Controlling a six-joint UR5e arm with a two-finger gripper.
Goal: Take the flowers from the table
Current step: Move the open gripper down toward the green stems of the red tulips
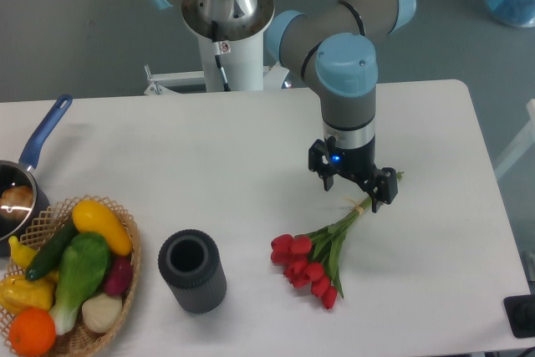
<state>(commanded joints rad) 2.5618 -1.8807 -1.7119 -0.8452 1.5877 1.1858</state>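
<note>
Down front, the wicker basket [71, 290] and dark cylinder [193, 271] sit well clear of your work. Your flowers [322, 257] lie flat on the table [209, 165], red buds toward seven o'clock, stems running up to one o'clock. Your gripper [354, 185] hangs right over the tied stem ends, fingers spread and holding nothing. Come straight down, straddle the stems near the tie, and close gently so nothing slips.
</note>
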